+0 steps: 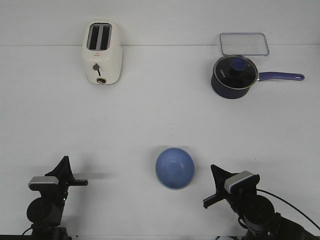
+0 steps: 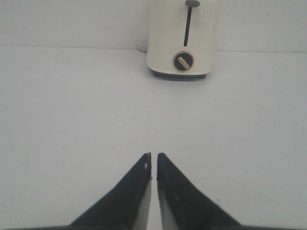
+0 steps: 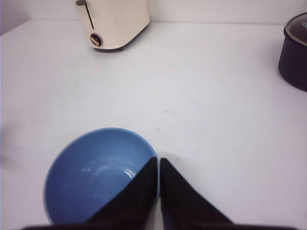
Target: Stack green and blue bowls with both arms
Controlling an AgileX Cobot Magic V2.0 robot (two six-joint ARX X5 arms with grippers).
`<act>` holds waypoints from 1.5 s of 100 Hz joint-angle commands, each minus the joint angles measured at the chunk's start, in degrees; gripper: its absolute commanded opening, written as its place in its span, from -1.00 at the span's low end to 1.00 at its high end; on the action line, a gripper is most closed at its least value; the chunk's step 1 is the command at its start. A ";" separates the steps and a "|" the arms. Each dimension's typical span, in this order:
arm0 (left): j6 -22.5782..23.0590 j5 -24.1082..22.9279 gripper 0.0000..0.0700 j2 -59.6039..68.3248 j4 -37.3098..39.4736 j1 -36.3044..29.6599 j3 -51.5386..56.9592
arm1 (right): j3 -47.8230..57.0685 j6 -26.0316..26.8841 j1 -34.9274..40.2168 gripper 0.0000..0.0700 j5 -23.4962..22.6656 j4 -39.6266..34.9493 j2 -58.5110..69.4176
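Observation:
The blue bowl (image 1: 175, 168) stands upright and empty on the white table near the front middle; it also shows in the right wrist view (image 3: 96, 177). The green bowl is not in any view. My right gripper (image 1: 213, 169) (image 3: 159, 159) is shut and empty, hovering just right of the blue bowl's rim, with its tips lined up over the rim edge in the right wrist view. My left gripper (image 1: 64, 161) (image 2: 154, 154) is shut with only a hairline slit, empty, at the front left over bare table, well left of the bowl.
A cream toaster (image 1: 102, 52) (image 2: 184, 40) (image 3: 112, 24) stands at the back left. A dark navy saucepan (image 1: 234, 76) (image 3: 295, 50) with glass lid and long handle sits at the back right. A clear lidded container (image 1: 244, 44) lies behind it.

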 commanded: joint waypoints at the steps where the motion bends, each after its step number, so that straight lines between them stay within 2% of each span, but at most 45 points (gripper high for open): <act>1: 0.92 0.07 -0.96 -0.13 0.61 0.00 -1.16 | 0.22 -4.20 -0.61 -0.97 0.20 0.55 0.09; 10: 0.92 0.07 -0.96 -0.13 0.61 0.00 -1.16 | -0.59 -9.88 -6.71 -0.97 -0.04 1.60 -0.09; 19: 0.92 0.07 -0.96 -0.13 0.61 0.00 -1.16 | -4.61 -14.10 -16.98 -0.97 -1.90 7.32 -1.36; 24: 0.90 0.07 -0.96 -0.13 0.59 0.00 -1.16 | -8.35 -16.22 -23.71 -0.97 -5.79 12.28 -2.93; 32: 0.92 0.07 -0.96 -0.13 0.61 0.00 -1.16 | -15.28 -18.40 -34.86 -0.97 -14.88 19.43 -7.06; 41: 0.92 0.07 -0.96 -0.13 0.61 0.00 -1.16 | -21.90 -18.91 -45.94 -0.97 -23.80 22.18 -13.38; 48: 0.92 0.07 -0.96 -0.13 0.61 0.00 -1.16 | -25.53 -18.91 -52.22 -0.97 -27.19 22.01 -18.25; 54: 0.90 0.07 -0.96 -0.13 0.61 0.00 -1.16 | -27.87 -18.93 -55.63 -0.97 -27.76 22.18 -21.44; 67: 0.92 0.07 -0.96 -0.13 0.61 0.02 -1.16 | -31.12 -19.32 -58.29 -0.97 -27.36 22.64 -23.91; 99: 0.92 0.17 -0.96 -0.11 0.66 0.00 -1.16 | -32.65 -20.55 -58.34 -0.97 -26.88 22.14 -23.91; 114: 0.90 0.17 -0.96 -0.11 0.66 0.00 -1.16 | -32.65 -17.92 -58.29 -0.97 -26.91 22.91 -23.91; 150: 0.92 0.20 -0.96 -0.11 0.66 0.00 -1.16 | -32.63 -17.94 -58.29 -0.97 -26.88 24.00 -23.91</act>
